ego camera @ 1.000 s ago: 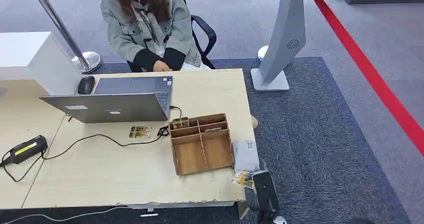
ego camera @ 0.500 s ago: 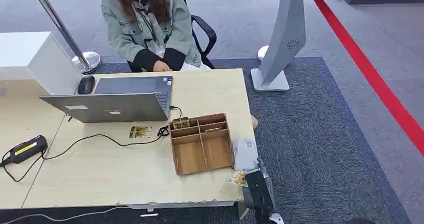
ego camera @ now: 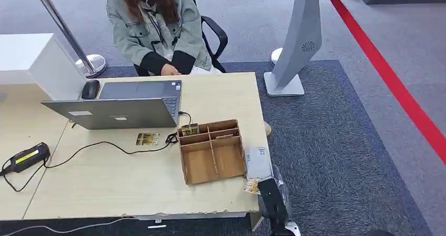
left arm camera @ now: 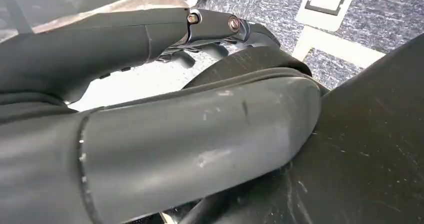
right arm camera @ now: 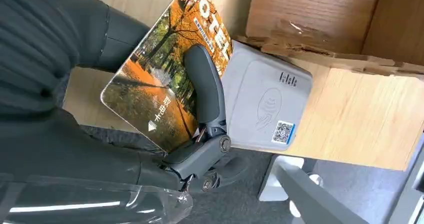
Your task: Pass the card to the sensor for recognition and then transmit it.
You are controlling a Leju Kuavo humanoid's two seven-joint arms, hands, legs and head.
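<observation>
My right hand (ego camera: pixel 273 198) is at the table's near right corner and pinches a card (ego camera: pixel 252 186) between thumb and finger. The wrist view shows the card (right arm camera: pixel 160 84) printed with an autumn tree scene, a dark finger (right arm camera: pixel 205 89) lying across it. One edge of the card overlaps the grey card sensor (right arm camera: pixel 267 107), which lies flat on the table (ego camera: pixel 105 183) right of the wooden box (ego camera: pixel 212 152); the sensor (ego camera: pixel 257 162) is just beyond the hand. My left hand (left arm camera: pixel 150 134) hangs low with straight fingers and holds nothing.
A person sits at the far side behind an open laptop (ego camera: pixel 121 107). A second card (ego camera: pixel 148 139) lies by a black cable. A power adapter (ego camera: pixel 26 157) rests at the left. A white kiosk stand (ego camera: pixel 294 47) rises on the carpet to the right.
My right hand with the card shifted slightly left toward the table, then a little back, staying beside the sensor. Nothing else moved.
</observation>
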